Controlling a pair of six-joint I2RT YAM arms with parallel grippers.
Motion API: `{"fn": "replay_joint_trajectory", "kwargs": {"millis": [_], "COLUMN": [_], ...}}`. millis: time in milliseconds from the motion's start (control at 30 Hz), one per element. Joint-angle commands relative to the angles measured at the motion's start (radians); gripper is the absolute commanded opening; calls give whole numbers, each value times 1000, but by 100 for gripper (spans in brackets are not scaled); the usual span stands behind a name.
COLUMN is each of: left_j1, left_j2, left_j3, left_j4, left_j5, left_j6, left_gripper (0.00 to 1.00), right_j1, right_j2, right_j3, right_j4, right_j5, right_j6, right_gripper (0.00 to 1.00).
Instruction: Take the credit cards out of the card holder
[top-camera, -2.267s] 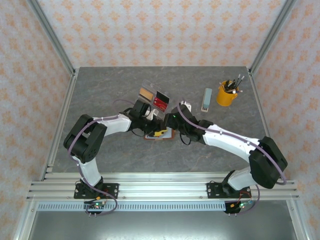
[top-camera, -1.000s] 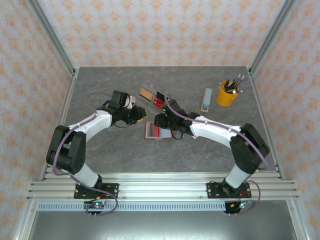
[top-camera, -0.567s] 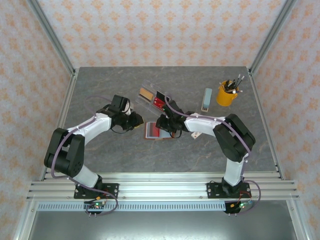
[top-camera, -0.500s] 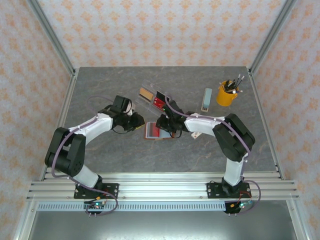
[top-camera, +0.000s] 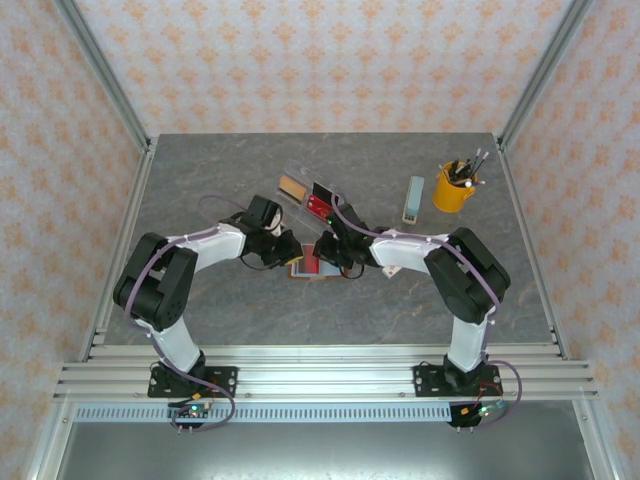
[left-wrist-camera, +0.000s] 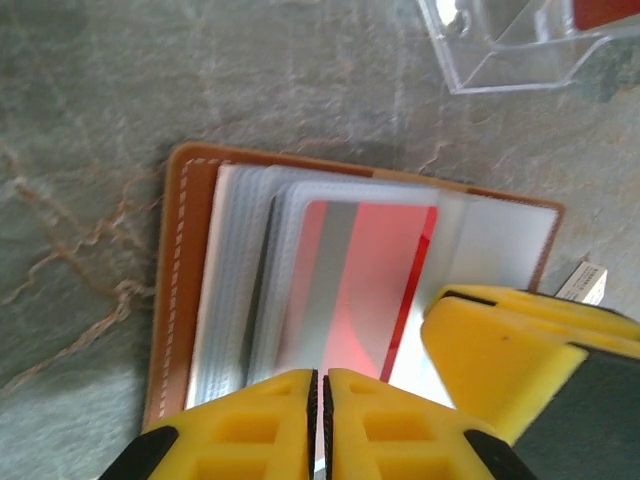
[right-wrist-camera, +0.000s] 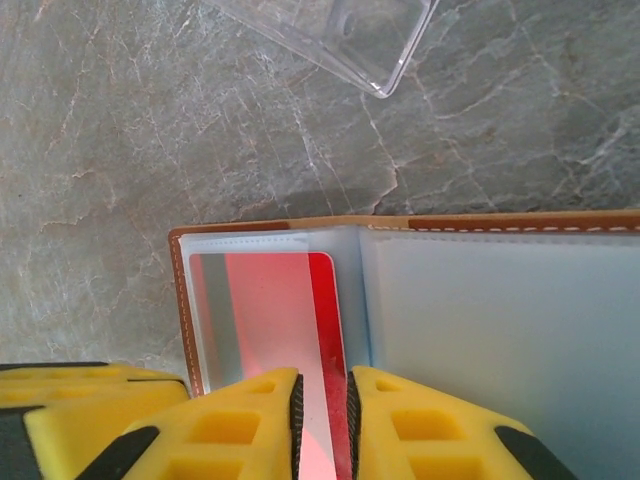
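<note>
Holder open on surface, centre, just near of tray. Step, as judged: extracting red card from pocket. Right fingers pinch card edge; left fingers closed to slit at holder edge, grip unclear. Next: steady pull along pocket, holder pinned flat.

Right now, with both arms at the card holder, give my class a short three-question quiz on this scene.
1. True or false: the card holder lies closed on the table.
2. The credit card in its clear pocket is: A red, B green, C blue.
3. What colour is the cup that holds the pens?

Key: 1 false, it lies open; 2 A; 3 yellow.
</note>
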Motion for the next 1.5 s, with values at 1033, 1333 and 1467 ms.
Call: {"fn": "replay_joint_trajectory", "kwargs": {"millis": [1033, 1333, 1467], "left_j1": [-12, -12, -12], "left_j2": [79, 81, 65], "left_j3": [-28, -33, -25], "left_j4": [-9, 7, 5], "left_j5": [-86, -65, -57], "left_j6": [-12, -12, -11], "left_gripper": [13, 13, 13], "right_j1": [-6, -6, -6], "right_j2": [50, 49, 46], "right_j3": [-60, -70, -69], "right_j4": [138, 164, 141], "right_j5": [-108, -135, -123], "right_j6": [-30, -41, -55], "right_gripper": [17, 14, 11]}}
